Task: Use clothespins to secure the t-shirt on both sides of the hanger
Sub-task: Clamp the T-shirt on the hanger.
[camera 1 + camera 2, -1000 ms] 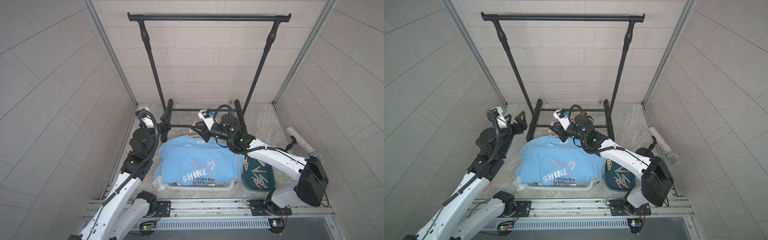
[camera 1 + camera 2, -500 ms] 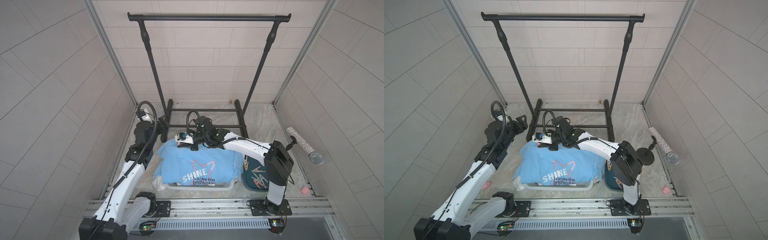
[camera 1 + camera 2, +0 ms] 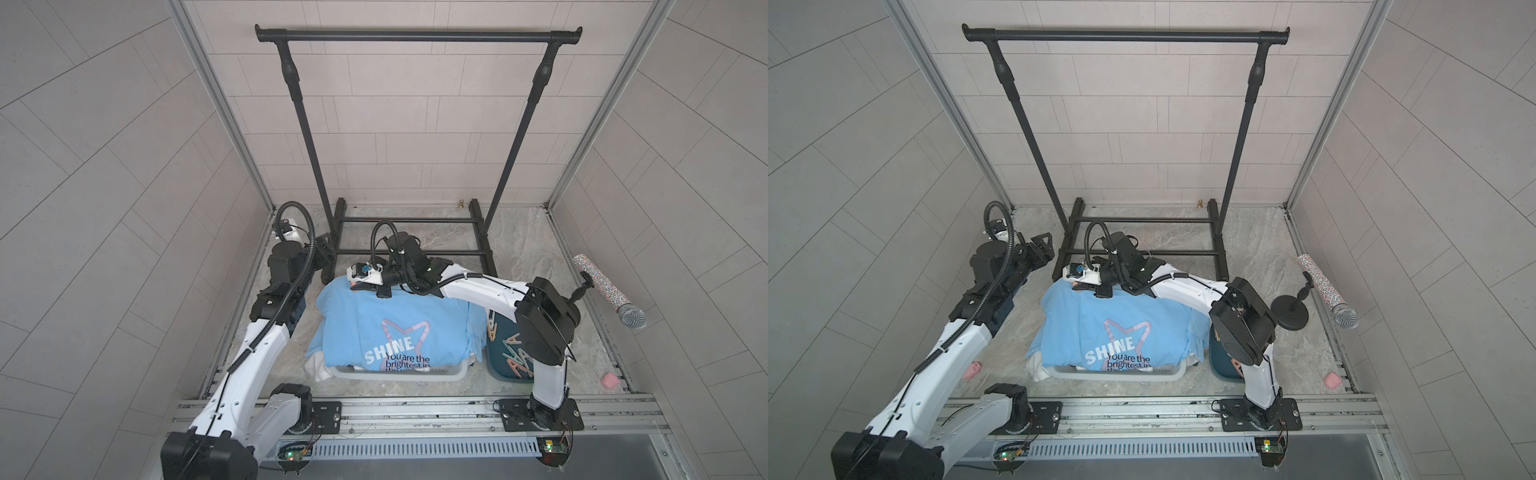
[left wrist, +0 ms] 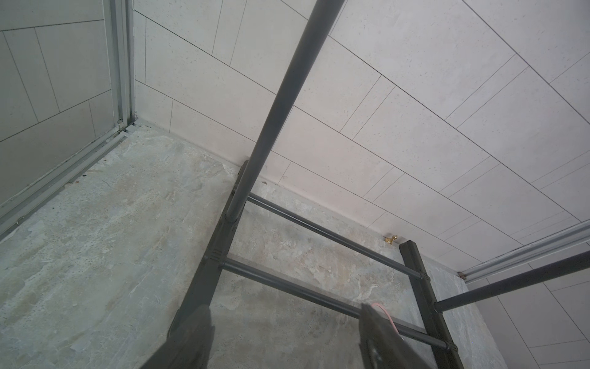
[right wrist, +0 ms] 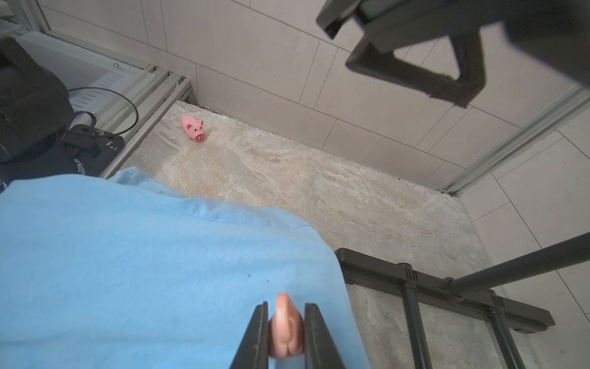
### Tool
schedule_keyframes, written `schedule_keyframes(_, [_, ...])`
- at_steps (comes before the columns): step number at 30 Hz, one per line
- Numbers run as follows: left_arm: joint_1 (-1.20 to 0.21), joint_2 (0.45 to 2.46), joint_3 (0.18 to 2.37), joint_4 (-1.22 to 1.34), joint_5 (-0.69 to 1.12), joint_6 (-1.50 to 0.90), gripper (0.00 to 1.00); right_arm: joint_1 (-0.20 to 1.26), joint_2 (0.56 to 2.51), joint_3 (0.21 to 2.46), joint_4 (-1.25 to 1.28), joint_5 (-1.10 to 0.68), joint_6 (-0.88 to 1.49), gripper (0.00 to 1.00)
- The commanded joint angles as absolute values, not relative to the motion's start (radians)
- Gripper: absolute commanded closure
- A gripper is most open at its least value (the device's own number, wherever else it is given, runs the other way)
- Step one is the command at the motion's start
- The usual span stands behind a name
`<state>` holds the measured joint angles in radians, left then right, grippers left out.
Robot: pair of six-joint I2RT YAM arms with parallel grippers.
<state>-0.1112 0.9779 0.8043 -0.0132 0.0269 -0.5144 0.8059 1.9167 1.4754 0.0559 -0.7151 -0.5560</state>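
Gripping one peach clothespin (image 5: 285,326) over one blue t-shirt (image 5: 143,255)

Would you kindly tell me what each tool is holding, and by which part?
The right tool pinches a peach clothespin by its two sides, one end sticking out. The left tool holds nothing.

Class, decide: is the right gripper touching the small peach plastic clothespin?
Touching. The right wrist view shows the right gripper pressing both sides of the peach plastic clothespin.
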Motion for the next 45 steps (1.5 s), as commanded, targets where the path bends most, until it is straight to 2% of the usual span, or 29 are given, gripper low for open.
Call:
schedule_keyframes(1, [-0.104,0.977,0.801,0.006,0.041,-0.497,0.25,0.780,1.902,1.478,0.169,-0.745,-0.493,1.00])
schedule_keyframes(11, [-0.103,0.983,0.784,0.053,0.082,-0.499,0.27,0.746,1.967,1.525,0.107,-0.688,-0.563,1.00])
schedule_keyframes(17, [-0.103,0.986,0.776,0.069,0.096,-0.500,0.27,0.739,1.996,1.560,0.020,-0.713,-0.606,1.00])
schedule_keyframes(45, [-0.104,0.995,0.771,0.086,0.104,-0.497,0.28,0.739,1.974,1.557,-0.037,-0.761,-0.548,1.00])
